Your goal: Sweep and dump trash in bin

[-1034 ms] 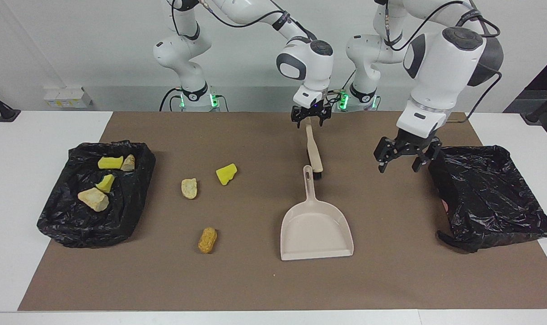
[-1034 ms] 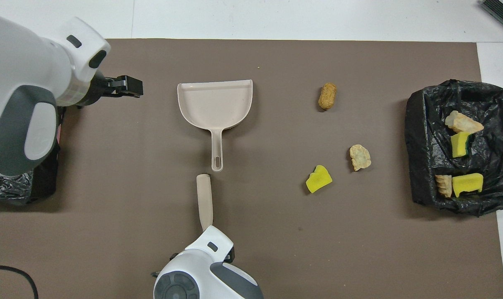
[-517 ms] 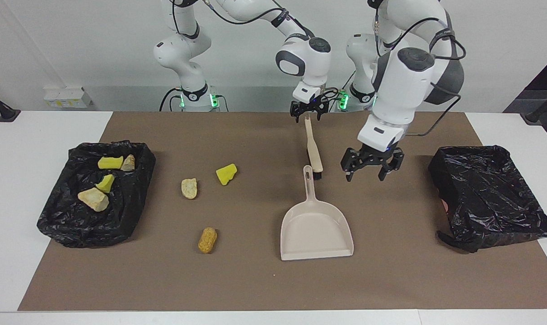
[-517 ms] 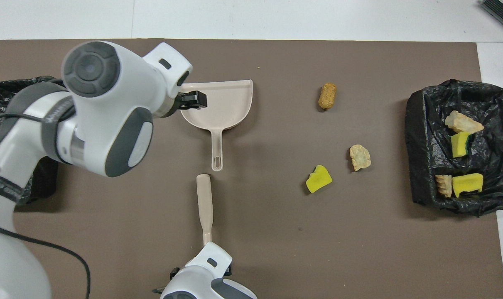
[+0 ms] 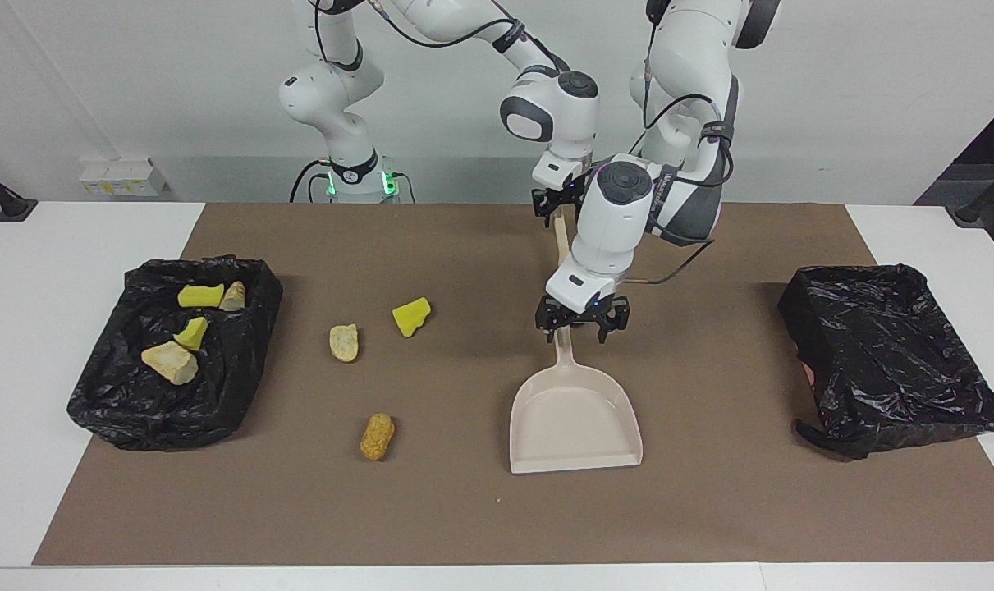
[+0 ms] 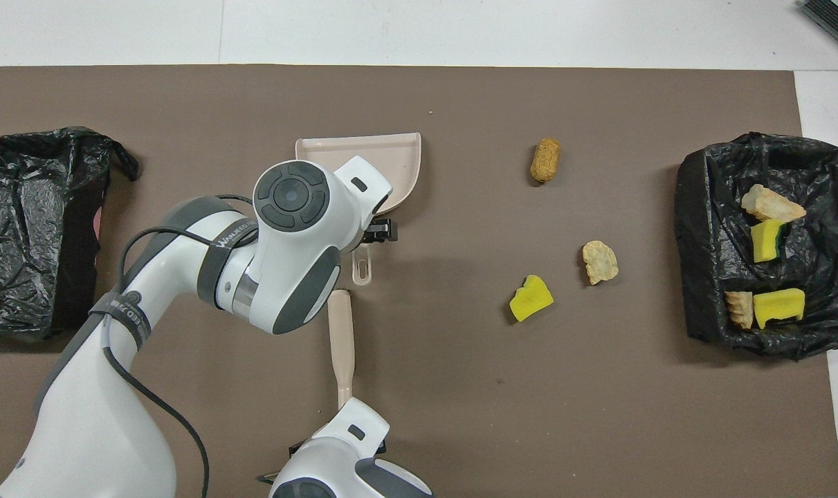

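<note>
Left tool (image 5: 582, 324) has swung from the empty bin (image 5: 890, 353) to over the dustpan (image 5: 574, 414) handle, fingers spread, needing a centred low pinch; right tool (image 5: 561, 203) is closing on the brush (image 6: 341, 339); trash (image 5: 411, 316) lying toward the right arm's end.

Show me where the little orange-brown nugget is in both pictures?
Facing view: the orange-brown nugget lies low on the brown mat, left of centre.
Overhead view: the nugget lies high, right of centre.
Shared landmark: the beige plastic dustpan, beside it toward the left arm's end.
</note>
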Controlling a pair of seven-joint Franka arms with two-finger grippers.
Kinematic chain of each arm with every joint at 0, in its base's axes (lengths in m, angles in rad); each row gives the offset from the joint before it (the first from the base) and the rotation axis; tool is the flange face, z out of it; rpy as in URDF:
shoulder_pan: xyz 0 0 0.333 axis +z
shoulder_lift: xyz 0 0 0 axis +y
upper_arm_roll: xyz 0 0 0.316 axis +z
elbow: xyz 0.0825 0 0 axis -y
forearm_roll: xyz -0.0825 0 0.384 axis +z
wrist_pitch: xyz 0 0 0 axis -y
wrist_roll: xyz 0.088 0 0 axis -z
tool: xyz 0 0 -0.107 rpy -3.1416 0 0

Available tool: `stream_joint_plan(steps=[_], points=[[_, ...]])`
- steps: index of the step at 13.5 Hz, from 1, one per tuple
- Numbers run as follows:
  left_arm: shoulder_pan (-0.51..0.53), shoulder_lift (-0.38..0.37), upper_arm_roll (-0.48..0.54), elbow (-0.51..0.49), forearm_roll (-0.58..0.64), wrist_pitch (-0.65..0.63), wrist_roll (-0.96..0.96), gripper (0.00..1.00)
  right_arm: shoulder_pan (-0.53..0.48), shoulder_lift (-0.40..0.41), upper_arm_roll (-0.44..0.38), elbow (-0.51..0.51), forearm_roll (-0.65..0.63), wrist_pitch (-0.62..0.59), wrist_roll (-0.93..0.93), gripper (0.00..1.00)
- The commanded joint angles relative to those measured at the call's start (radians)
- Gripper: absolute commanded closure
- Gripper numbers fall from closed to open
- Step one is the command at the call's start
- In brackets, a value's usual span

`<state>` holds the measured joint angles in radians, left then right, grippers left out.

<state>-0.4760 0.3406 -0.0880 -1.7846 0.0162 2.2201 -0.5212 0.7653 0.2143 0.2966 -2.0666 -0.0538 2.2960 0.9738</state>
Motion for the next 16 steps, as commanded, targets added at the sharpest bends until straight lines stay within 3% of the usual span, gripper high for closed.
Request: stream_joint_plan(steps=[1, 5, 9, 14, 16], points=[[-0.021, -0.046, 0.014, -0.078, 0.018, 0.059, -0.034, 0.0, -0.015, -0.001, 0.003, -0.01, 0.017, 0.022, 0.014, 1.0], [-0.012, -0.044, 0.016, -0.087, 0.018, 0.075, -0.036, 0.0, -0.04, -0.026, 0.001, -0.01, 0.009, -0.001, 0.02, 1.0], [-0.01, -0.029, 0.016, -0.087, 0.018, 0.11, -0.042, 0.0, -0.04, -0.058, -0.001, -0.021, 0.008, -0.098, 0.086, 1.0], [-0.013, 0.006, 0.019, -0.055, 0.033, 0.105, -0.039, 0.0, -0.052, -0.072, 0.002, -0.067, 0.005, -0.057, 0.085, 1.0], [-0.012, 0.005, 0.021, -0.052, 0.033, 0.086, -0.037, 0.33, -0.063, -0.062, 0.006, -0.067, 0.009, -0.024, 0.062, 1.0]])
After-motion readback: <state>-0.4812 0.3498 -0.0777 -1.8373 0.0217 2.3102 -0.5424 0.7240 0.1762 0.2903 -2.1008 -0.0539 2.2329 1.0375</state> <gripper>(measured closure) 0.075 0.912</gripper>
